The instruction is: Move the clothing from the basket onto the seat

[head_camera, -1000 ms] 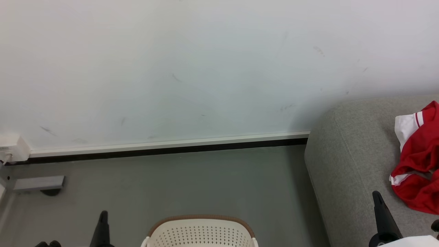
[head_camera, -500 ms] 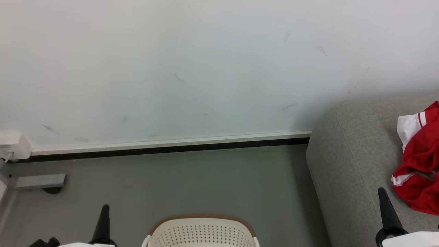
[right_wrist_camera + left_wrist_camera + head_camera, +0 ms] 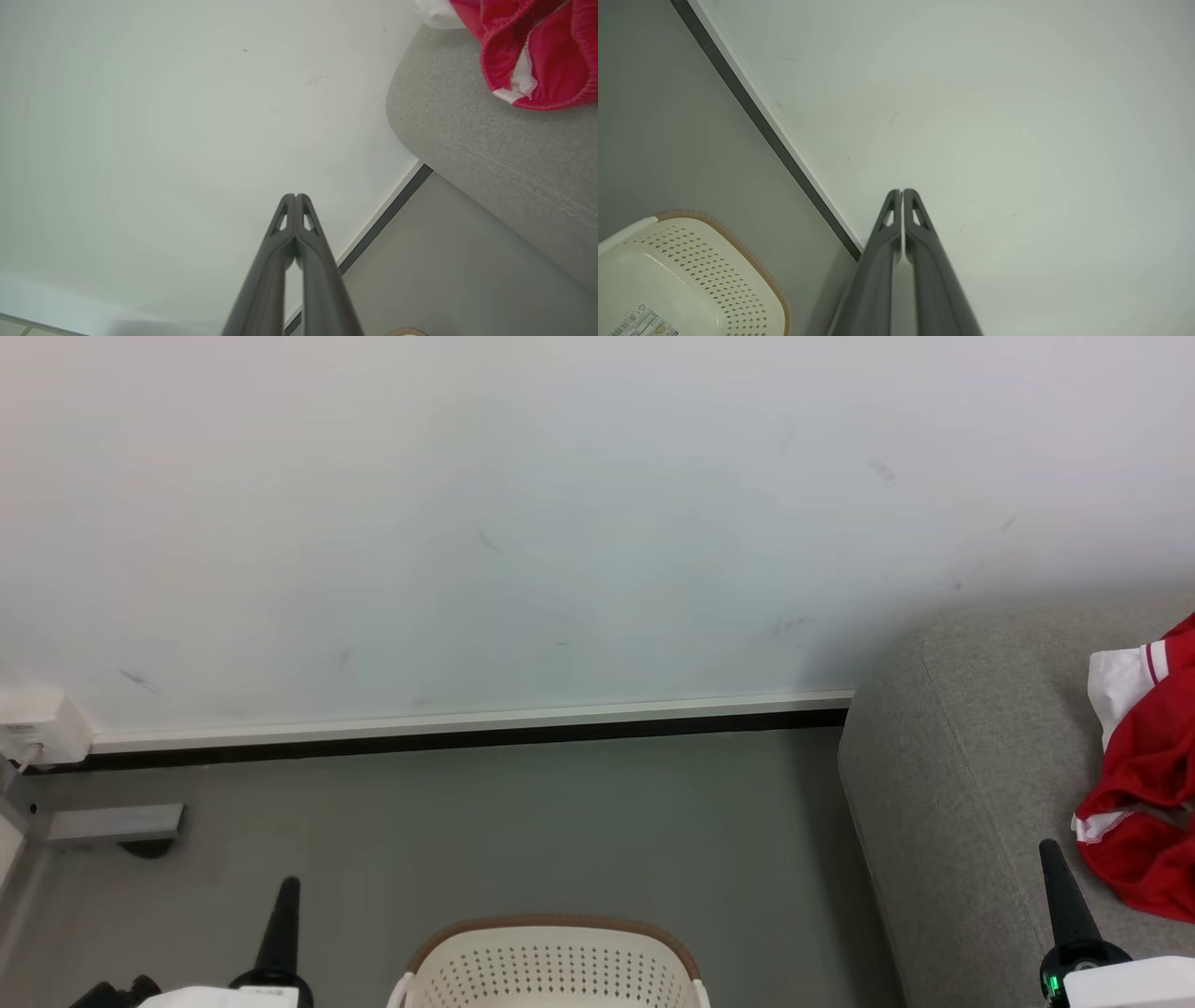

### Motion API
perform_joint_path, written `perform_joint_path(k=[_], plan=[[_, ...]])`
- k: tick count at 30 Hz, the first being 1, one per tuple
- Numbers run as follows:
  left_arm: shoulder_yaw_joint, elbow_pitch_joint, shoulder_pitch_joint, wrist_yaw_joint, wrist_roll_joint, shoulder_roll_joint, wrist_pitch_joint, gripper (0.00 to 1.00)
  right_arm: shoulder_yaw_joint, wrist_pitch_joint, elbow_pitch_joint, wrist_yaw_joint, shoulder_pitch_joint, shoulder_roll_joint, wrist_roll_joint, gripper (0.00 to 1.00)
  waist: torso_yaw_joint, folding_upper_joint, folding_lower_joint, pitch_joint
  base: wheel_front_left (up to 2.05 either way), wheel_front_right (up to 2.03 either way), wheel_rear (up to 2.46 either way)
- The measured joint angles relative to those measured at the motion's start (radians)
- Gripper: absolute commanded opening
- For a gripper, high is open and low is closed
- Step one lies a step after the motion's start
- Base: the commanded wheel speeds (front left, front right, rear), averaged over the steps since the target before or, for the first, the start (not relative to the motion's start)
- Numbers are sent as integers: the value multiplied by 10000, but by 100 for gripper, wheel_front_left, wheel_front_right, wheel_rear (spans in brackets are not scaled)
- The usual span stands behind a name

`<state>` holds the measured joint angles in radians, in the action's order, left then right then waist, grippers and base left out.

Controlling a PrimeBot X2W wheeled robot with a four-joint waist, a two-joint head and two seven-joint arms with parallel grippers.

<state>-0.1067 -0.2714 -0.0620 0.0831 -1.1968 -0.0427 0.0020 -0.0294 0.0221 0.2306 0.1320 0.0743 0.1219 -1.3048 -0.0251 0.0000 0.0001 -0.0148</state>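
Crumpled red-and-white clothing [image 3: 1146, 784] lying soft on the woven grey seat [image 3: 943, 803], rounded perforated cream basket [image 3: 551, 975] with brown rim down on the floor [image 3: 560, 821], left gripper [image 3: 902, 192] pinched closed on nothing, right gripper [image 3: 296, 196] likewise, both in open air

Home-like room: grey sofa [image 3: 952, 784], laundry basket [image 3: 551, 975].

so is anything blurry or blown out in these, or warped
Head view: even, soft light, no glare, a faint shadow on the wall beside the seat. Left wrist view: left gripper goes soft toward the bottom edge, basket sharp. Right wrist view: right gripper likewise soft low down, clothing crisp.
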Motion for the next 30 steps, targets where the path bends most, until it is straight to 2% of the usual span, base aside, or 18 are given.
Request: perform_joint_path(k=[30], plan=[[-52, 130, -319, 267, -2508, -23, 688, 0, 650, -652, 119, 0, 209, -274, -2031, 0, 139, 0, 0, 82, 0, 0, 0]])
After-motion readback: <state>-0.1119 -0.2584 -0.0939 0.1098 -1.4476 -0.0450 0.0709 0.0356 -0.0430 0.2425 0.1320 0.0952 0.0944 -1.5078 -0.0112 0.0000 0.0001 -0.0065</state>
